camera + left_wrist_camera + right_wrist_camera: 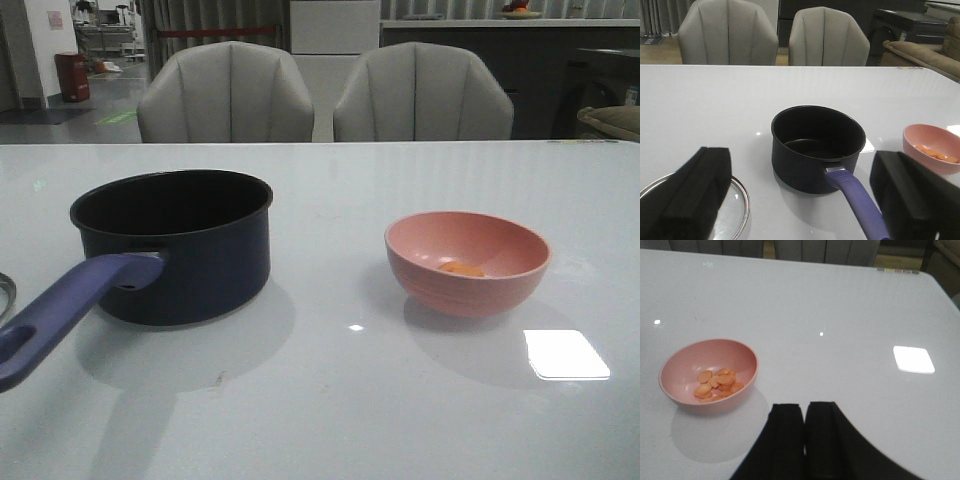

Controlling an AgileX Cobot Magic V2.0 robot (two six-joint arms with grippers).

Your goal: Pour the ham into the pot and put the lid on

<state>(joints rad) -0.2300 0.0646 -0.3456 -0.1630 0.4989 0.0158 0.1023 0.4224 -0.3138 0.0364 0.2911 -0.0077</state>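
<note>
The dark navy pot (180, 245) stands empty on the white table at the left, its purple-blue handle (60, 315) pointing to the front left. The pot also shows in the left wrist view (817, 145). Several orange ham slices (717, 382) lie in the pink bowl (467, 262), which stands at the right; the bowl also shows in the right wrist view (707, 375). The glass lid (737, 200) lies flat left of the pot, partly hidden by a finger; its edge (5, 295) shows in the front view. My left gripper (800, 200) is open and empty, above the table near the pot handle. My right gripper (805, 412) is shut and empty, to the right of the bowl.
Two grey chairs (225, 95) stand behind the table's far edge. A bright light reflection (565, 353) lies on the table in front of the bowl. A sofa (925, 50) stands off to the far right.
</note>
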